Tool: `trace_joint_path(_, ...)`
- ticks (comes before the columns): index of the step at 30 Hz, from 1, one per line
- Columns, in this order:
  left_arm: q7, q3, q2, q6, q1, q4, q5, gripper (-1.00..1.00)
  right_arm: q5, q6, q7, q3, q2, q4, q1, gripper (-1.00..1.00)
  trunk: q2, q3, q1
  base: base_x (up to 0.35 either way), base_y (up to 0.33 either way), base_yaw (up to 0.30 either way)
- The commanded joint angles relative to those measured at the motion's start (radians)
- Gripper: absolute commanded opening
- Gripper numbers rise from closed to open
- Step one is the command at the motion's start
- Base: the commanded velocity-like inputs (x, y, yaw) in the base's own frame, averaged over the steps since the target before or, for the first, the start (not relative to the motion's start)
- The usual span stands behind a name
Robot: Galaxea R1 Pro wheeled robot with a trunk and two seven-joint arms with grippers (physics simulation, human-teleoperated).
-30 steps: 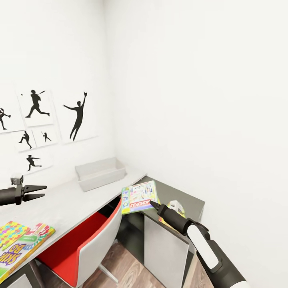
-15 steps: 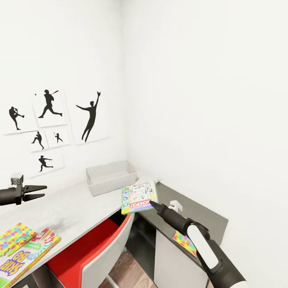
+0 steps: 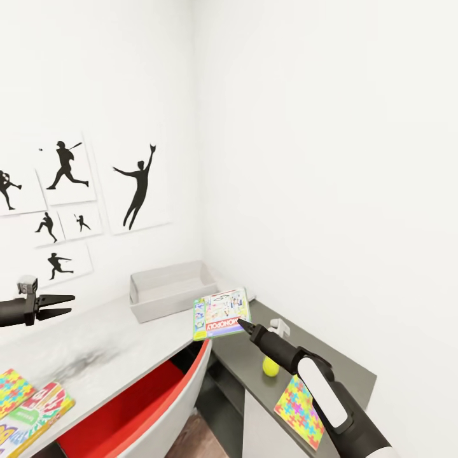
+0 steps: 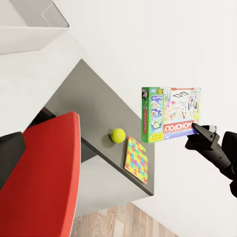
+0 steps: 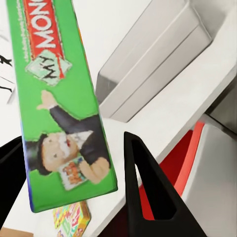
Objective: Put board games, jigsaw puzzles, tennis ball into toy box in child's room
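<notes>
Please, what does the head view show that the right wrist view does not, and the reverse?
Head view adds: the open left gripper, the tennis ball and a jigsaw puzzle on the dark table section. Right wrist view adds: the green side of the Monopoly box, with a moustached man printed on it. Both share: the Monopoly box in the right gripper jaws, the toy box and the red chair.

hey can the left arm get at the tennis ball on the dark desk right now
Probably not. The left claw hovers open over the pale table's far end, while the tennis ball lies on the lower dark section, past the red chair and beside the right arm holding the Monopoly box.
</notes>
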Motion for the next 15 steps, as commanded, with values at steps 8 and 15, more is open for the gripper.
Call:
trace_joint_path(8, -0.004, 0.000, 0.000, 0.011, 0.000, 0.000, -0.001, 1.00, -0.006, 0.002, -0.005, 0.001, 0.001, -0.002, -0.001, -1.00, -0.001, 0.000, 0.000, 0.032, -0.008, 0.066)
trace_joint_path(15, -0.004, 0.000, 0.000, 0.011, 0.000, 0.000, -0.001, 1.00, -0.006, 0.002, -0.006, 0.001, 0.001, -0.002, -0.001, -1.00, -0.001, 0.000, 0.000, 0.002, -0.001, 0.261)
